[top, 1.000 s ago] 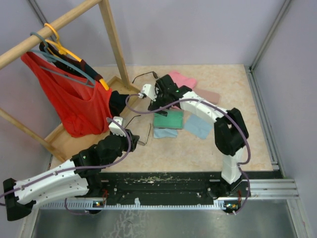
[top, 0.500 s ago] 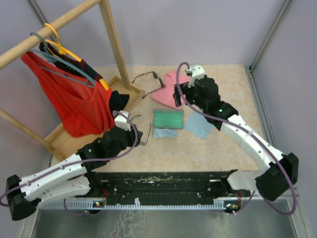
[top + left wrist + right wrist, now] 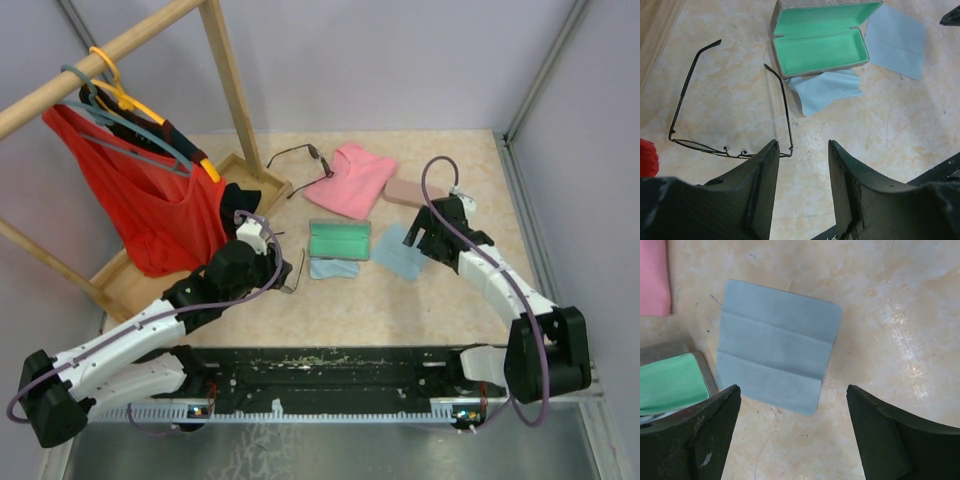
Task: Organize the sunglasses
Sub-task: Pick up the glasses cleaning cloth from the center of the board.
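One pair of sunglasses (image 3: 730, 130) lies on the table with its arms unfolded, just ahead of my left gripper (image 3: 802, 150). That gripper is open with only bare table between its fingers, and its left fingertip (image 3: 767, 155) overlaps the frame's right hinge. From above, this pair (image 3: 292, 268) sits left of the open grey case (image 3: 340, 240) with green lining. A second pair of sunglasses (image 3: 296, 155) lies at the back by the rack's base. My right gripper (image 3: 792, 395) hovers wide open and empty over the table near a light-blue cloth (image 3: 775, 345).
A second blue cloth (image 3: 333, 268) lies partly under the open case. A pink cloth (image 3: 350, 178) and a closed pink case (image 3: 415, 190) lie at the back. A wooden rack (image 3: 225, 90) with a red garment (image 3: 160, 210) on hangers fills the left side.
My right arm has swung from the back left, by the far sunglasses, across to the right over the blue cloth. My left gripper has crept forward towards the near pair and opened slightly.
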